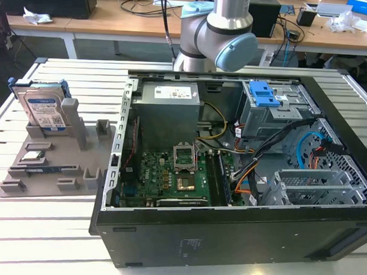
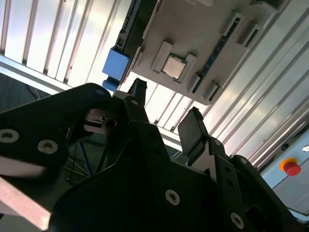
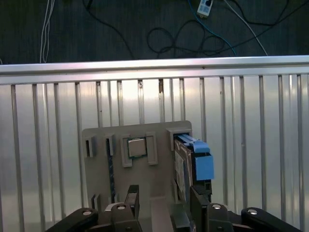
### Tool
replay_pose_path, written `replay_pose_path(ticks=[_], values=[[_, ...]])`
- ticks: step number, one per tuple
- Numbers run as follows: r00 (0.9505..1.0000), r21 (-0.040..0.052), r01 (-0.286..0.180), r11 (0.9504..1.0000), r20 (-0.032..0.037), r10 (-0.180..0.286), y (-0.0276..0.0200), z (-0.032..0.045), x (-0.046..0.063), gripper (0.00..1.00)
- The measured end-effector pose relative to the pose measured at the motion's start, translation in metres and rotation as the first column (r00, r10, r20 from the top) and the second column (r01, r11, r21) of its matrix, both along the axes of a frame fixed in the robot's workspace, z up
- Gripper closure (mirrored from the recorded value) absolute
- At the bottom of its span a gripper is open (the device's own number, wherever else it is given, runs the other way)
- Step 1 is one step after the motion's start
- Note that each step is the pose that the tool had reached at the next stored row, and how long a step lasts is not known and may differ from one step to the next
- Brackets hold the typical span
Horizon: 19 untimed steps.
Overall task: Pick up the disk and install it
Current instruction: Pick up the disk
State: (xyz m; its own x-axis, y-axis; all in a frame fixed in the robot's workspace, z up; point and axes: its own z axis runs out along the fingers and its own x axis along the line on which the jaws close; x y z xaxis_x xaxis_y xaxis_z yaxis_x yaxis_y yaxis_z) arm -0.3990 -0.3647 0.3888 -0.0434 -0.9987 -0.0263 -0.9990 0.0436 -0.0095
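Ahead of my half-open, empty claw (image 3: 165,192), the flat silver hard disk in its blue plastic carrier (image 3: 186,164) stands on edge in a slot of the grey plastic holder tray (image 3: 161,140), just beyond one black fingertip (image 3: 199,199). Tray and disk rest on the ribbed metal counter (image 3: 251,145); I see claw and disk apart.

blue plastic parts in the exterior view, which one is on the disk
The one at the exterior view's left, framing the disk, upright in the grey holder. The other, a blue bracket, tops the drive cage.
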Motion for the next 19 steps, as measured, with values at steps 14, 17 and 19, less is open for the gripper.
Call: replay_pose_path(ticks=[14,17,19], values=[[1.0,0.0,0.008,1.0,0.0001,-0.008,0.0193,-0.0058,0.0,0.46],[1.0,-0.0001,0.008,1.0,-0.0005,-0.008,0.0211,-0.0125,0.0,0.46],[1.0,0.0,0.008,1.0,-0.0006,-0.008,0.0221,-0.0166,0.0,0.46]])
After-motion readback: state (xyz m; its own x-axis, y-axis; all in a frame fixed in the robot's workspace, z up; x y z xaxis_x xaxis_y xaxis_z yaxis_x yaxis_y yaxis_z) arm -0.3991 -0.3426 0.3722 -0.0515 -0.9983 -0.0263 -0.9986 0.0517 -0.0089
